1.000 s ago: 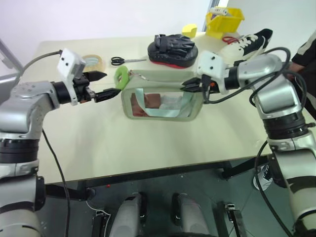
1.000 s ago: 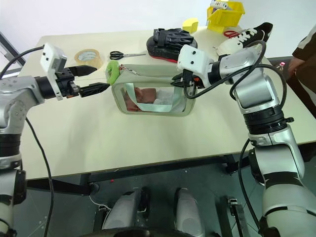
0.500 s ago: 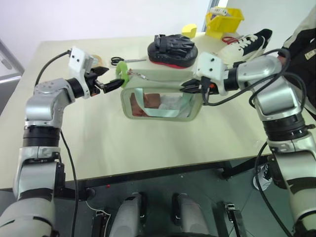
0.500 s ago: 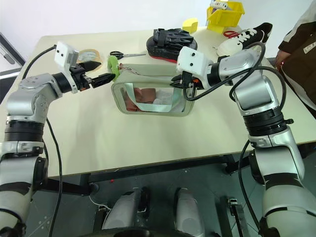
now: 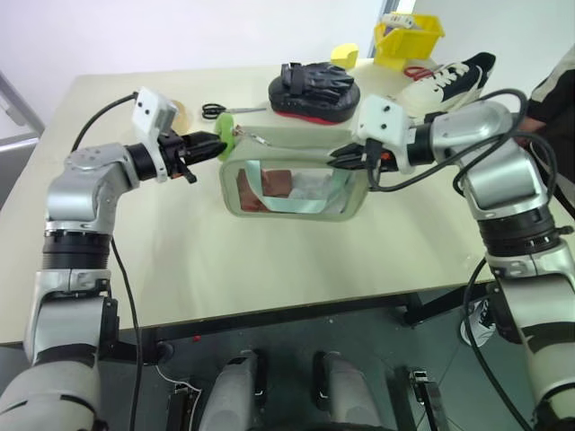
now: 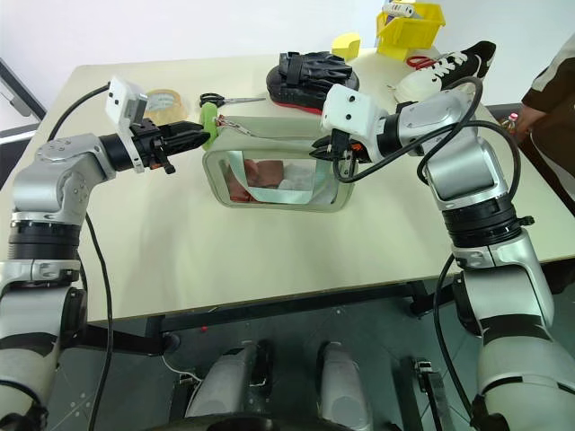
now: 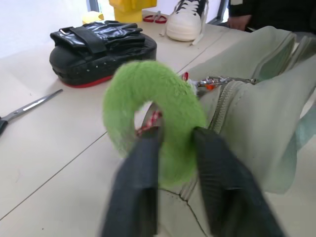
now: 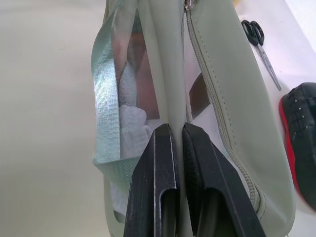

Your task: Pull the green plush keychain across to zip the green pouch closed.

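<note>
The pale sage-green boxy fabric pouch [image 5: 292, 180] with clear plastic sides stands near the middle of the cream-coloured table [image 5: 269, 260], with red and white contents and a mint strap showing through its near wall. The small lime-green fuzzy ring-shaped keychain [image 5: 224, 140] sits at the pouch's upper corner on the robot's left side, joined by a little metal chain to the zipper pull.

The left gripper [image 7: 173, 140] reaches in level from the left, and its two black fingers [image 7: 140, 163] are pinched on the lower arc of the plush ring, one finger at the ring's hole and the other on its outer rim. The right gripper [image 8: 175, 133] is at the pouch's opposite end, fingers drawn narrow and clamped on the fabric edge there, beside the zipper teeth.

Behind the pouch lie a red-and-black padded mitt [image 5: 314, 88], a pair of black-handled scissors [image 5: 220, 110] and a roll of yellowish tape [image 6: 160, 101].
</note>
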